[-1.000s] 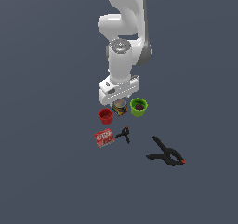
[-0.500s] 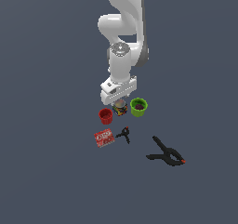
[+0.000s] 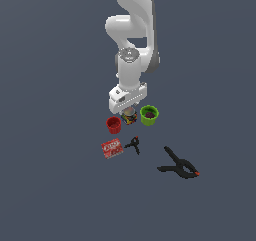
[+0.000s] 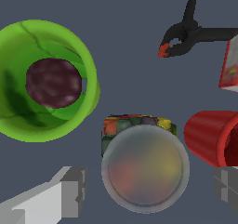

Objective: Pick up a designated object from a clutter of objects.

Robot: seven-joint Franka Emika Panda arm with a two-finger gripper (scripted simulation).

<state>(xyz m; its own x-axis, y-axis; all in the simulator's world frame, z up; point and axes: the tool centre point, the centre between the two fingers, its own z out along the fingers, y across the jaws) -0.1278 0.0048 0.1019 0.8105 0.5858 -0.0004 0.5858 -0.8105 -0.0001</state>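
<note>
Dark slate-grey bench (image 3: 55, 185) fills every view, flat and featureless, with no walls or room visible. Nearest in the wrist view, the claw (image 4: 144, 190) has dropped closer than a second ago; its fingers (image 4: 69, 190) stand apart on opposite sides of the multicoloured can (image 4: 145, 172), not yet touching it. That suggests the closing squeeze comes next. The can sits between the red cup (image 4: 211, 137), just beside it at three o'clock, and the green cup (image 4: 46, 81) at ten o'clock. Farther off lie the tiny black clamp (image 4: 188, 30) and flat red printed box (image 4: 230, 65). Well apart, the large black spring clamp (image 3: 179, 166) rests alone.
</note>
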